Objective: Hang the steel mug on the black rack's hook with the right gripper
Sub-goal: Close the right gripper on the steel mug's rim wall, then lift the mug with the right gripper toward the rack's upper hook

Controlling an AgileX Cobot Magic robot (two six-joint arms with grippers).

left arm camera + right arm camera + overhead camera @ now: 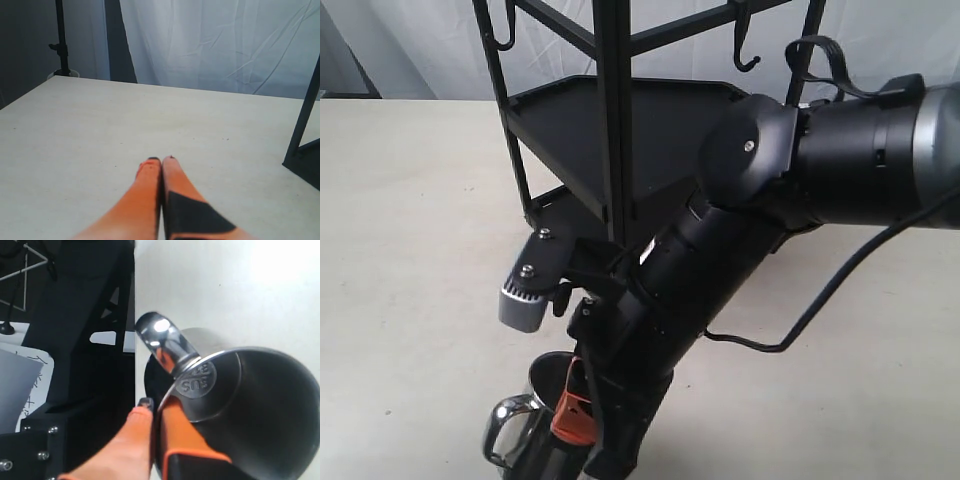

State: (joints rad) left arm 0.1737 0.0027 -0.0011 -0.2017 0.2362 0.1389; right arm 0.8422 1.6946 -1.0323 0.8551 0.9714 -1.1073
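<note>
The steel mug (542, 392) is at the bottom edge of the exterior view, its looped handle (504, 428) pointing left. In the right wrist view I look into the mug's (260, 405) open mouth, with the shiny handle (161, 340) sticking out from its side. My right gripper (574, 408) (156, 406) is shut on the mug's rim, one orange finger inside the cup and one outside. The black rack (613, 120) stands behind, a hook (748, 55) on its upper crossbar at the right. My left gripper (161, 161) is shut over bare table, holding nothing.
A second hook (502, 38) hangs at the rack's upper left. The rack's tray shelves (560, 110) sit just behind my right arm. A rack post (302, 120) borders the left wrist view. White curtains back the pale table (410, 250).
</note>
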